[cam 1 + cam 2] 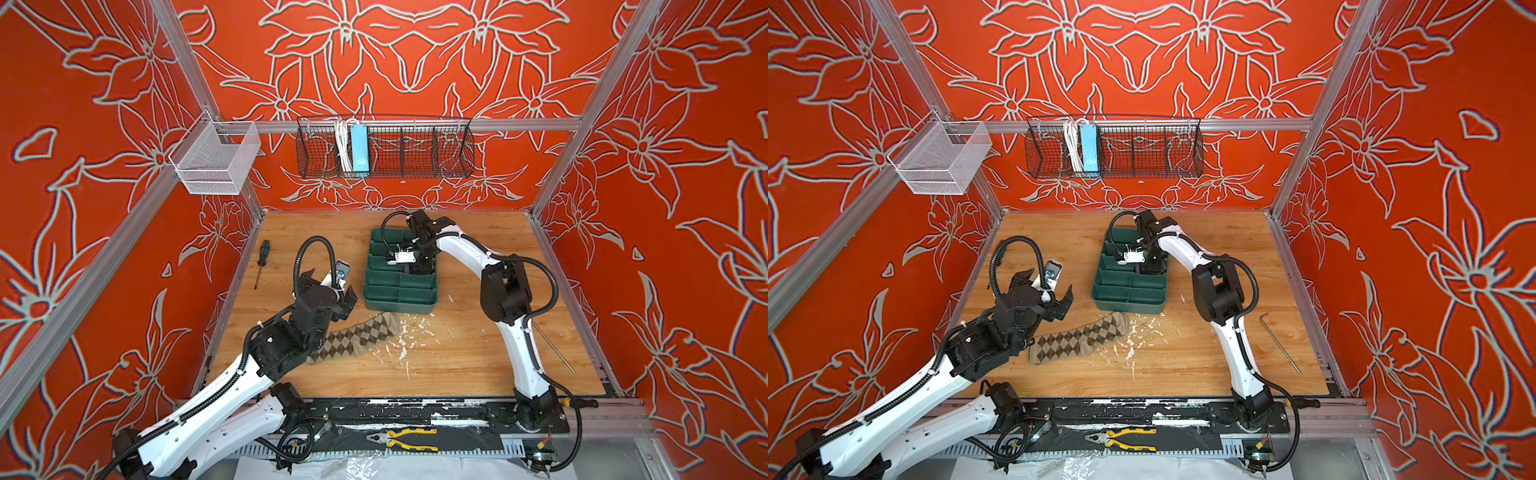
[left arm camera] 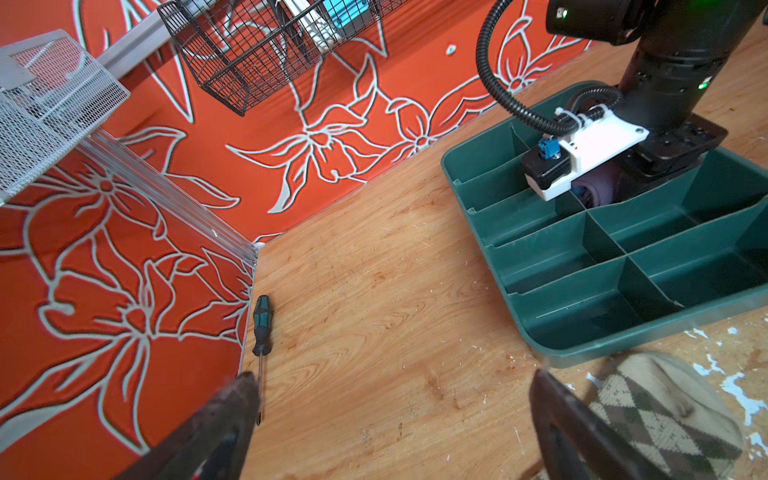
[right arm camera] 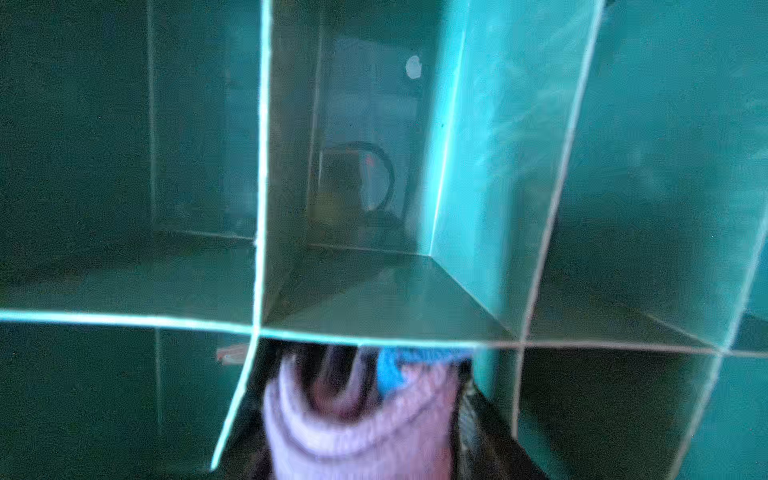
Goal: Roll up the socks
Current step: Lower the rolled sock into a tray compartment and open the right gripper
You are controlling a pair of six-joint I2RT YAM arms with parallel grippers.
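**Operator:** Report left gripper (image 2: 395,376) status.
**Unit:** My jaws stand wide and empty above the table (image 1: 457,365), beside the flat argyle sock (image 1: 357,336).
**Operator:** Right gripper (image 1: 419,270)?
**Unit:** Lowered into a green tray (image 1: 399,306) compartment at the rolled purple sock (image 3: 353,424). I cannot tell my grip.

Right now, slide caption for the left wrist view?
Right arm reaches into green tray holding rolled purple sock; argyle sock, screwdriver on table.

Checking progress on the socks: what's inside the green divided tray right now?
A rolled purple sock sits in one compartment of the tray, under the right gripper. The near compartments look empty. The gripper covers parts of the far ones.
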